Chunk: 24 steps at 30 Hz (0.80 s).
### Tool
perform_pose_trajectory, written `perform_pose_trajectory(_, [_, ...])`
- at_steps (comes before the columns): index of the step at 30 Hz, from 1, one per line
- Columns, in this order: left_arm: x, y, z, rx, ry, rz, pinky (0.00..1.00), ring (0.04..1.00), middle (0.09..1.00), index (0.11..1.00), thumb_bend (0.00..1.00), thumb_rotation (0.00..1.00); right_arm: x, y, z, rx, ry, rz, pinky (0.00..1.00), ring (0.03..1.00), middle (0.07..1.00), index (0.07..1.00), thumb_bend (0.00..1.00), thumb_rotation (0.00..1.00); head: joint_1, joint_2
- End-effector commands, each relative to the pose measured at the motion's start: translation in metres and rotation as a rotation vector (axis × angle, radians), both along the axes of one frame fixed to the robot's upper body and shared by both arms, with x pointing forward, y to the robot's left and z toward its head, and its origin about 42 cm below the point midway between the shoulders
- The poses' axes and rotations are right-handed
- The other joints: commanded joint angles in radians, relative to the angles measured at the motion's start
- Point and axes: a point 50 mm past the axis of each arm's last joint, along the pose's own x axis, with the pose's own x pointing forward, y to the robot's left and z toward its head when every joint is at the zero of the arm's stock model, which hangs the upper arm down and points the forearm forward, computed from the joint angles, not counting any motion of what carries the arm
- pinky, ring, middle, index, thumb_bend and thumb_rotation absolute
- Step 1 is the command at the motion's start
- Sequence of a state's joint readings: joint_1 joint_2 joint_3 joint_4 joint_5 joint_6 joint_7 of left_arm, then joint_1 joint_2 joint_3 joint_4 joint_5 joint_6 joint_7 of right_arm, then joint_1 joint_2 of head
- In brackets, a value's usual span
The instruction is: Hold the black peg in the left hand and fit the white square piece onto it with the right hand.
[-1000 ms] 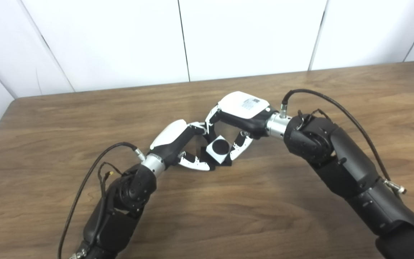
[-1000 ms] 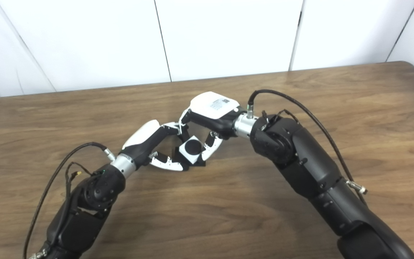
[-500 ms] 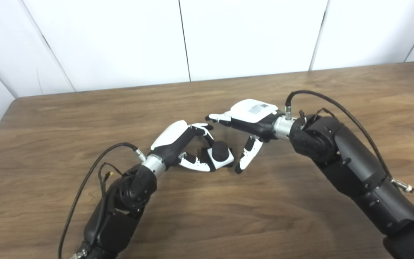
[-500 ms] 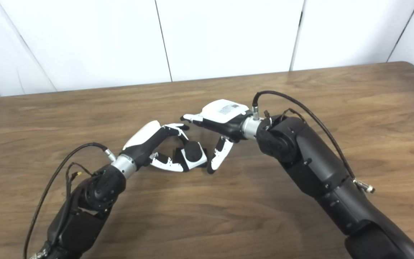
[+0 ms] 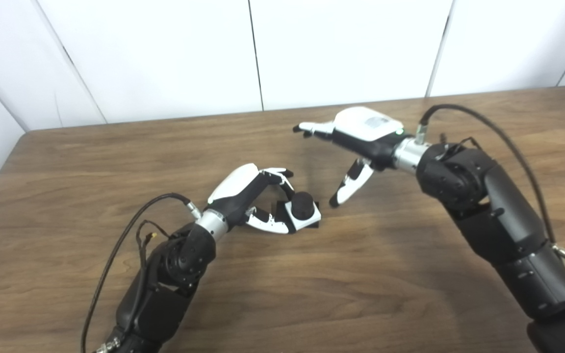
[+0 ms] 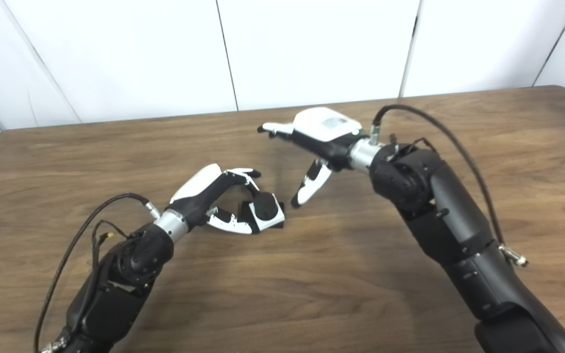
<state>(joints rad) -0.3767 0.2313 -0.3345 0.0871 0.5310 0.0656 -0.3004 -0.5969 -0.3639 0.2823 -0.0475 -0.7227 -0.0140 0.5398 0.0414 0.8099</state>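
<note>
The white square (image 5: 307, 216) sits on the peg (image 5: 302, 205), whose rounded black top pokes up through the hole in the square's middle. The peg's black base shows under the square, resting on the table (image 5: 410, 294). The peg's long axis stands close to upright, its top leaning slightly toward the camera; the square lies nearly flat, one side facing the table's near edge at a slant.

The left hand (image 5: 258, 196) is clamped on the assembly from the left: its fingers (image 5: 280, 174) curl over behind the peg and its thumb (image 5: 268, 225) presses against the near-left side at the square's edge.

The right hand (image 5: 356, 147) hovers up and to the right of the square, apart from it, holding nothing. Its fingers (image 5: 312, 129) stretch out leftward and its thumb (image 5: 348, 184) hangs down, spread wide.
</note>
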Motion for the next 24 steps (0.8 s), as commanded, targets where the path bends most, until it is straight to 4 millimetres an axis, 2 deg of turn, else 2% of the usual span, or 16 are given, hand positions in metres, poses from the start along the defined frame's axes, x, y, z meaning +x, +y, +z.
perform_pose_trajectory(1, [0.007, 0.001, 0.020, -0.010, -0.064, -0.011, 0.93, 0.925, 0.881, 0.489, 0.52, 0.08, -0.001, -0.008, 0.022, 0.098, -0.086, -0.029, 0.67, 0.800, 0.823, 0.769, 0.77, 0.16, -0.001, 0.000])
perform_pose_trajectory(8, [0.007, 0.001, 0.019, -0.014, -0.066, -0.011, 0.92, 0.921, 0.876, 0.489, 0.52, 0.08, -0.006, -0.031, 0.013, 0.290, -0.146, -0.135, 0.56, 0.720, 0.769, 0.699, 0.72, 0.09, -0.009, -0.002])
perform_pose_trajectory(12, [0.006, 0.002, 0.019, -0.012, -0.063, -0.010, 0.93, 0.922, 0.878, 0.489, 0.52, 0.08, -0.010, -0.039, 0.005, 0.434, -0.173, -0.197, 0.55, 0.710, 0.757, 0.694, 0.70, 0.07, -0.016, -0.005])
perform_pose_trajectory(14, [0.007, 0.002, 0.018, -0.010, -0.066, -0.012, 0.92, 0.919, 0.877, 0.489, 0.52, 0.08, -0.013, -0.041, 0.001, 0.492, -0.195, -0.229, 0.54, 0.685, 0.726, 0.676, 0.73, 0.04, -0.019, -0.005])
perform_pose_trajectory(17, [0.006, 0.001, 0.018, -0.008, -0.066, -0.014, 0.92, 0.915, 0.878, 0.489, 0.52, 0.08, -0.022, -0.045, -0.006, 0.588, -0.207, -0.286, 0.57, 0.686, 0.708, 0.682, 0.70, 0.05, -0.021, -0.005])
perform_pose_trajectory(24, [0.007, 0.001, 0.017, -0.013, -0.063, -0.016, 0.92, 0.915, 0.878, 0.489, 0.52, 0.08, -0.039, -0.043, -0.024, 0.822, -0.168, -0.388, 0.54, 0.675, 0.730, 0.699, 0.72, 0.11, -0.028, -0.005])
